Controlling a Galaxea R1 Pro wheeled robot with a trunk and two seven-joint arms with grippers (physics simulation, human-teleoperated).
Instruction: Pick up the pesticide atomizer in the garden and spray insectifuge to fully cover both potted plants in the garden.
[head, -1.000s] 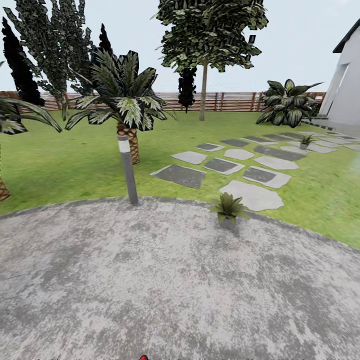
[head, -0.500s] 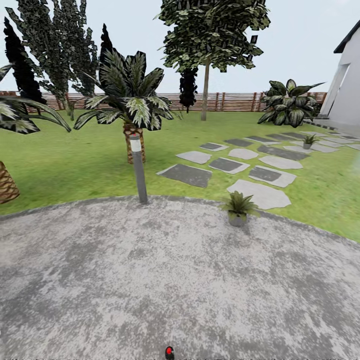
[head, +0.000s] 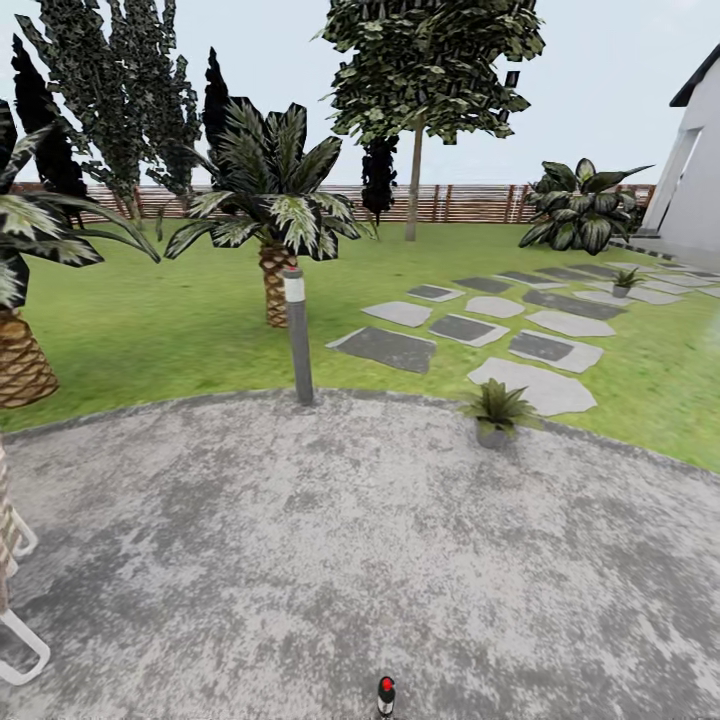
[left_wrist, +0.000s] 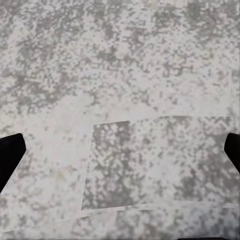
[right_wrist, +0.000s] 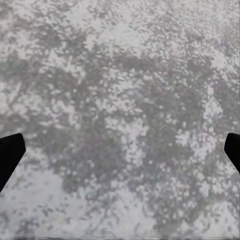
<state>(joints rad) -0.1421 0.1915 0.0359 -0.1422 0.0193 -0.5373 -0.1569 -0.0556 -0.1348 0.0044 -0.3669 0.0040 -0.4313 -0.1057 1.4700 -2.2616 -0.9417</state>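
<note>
At paved patch (head: 300, 560) near edge: atomizer (head: 385, 695); both grippers' fingers spread, empty.

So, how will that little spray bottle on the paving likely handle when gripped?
The pesticide atomizer stands upright and looks slim, so a sideways nudge would probably tip it. It seems small and likely light. Resting on flat paved patch, it may roll once down.

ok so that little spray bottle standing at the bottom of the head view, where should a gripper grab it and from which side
Judging by its upright pose on the paved patch, grip the pesticide atomizer around its slim body below the red-topped nozzle, coming in level from the robot's side. Its body is mostly cut off by the frame edge, so this is tentative.
</note>
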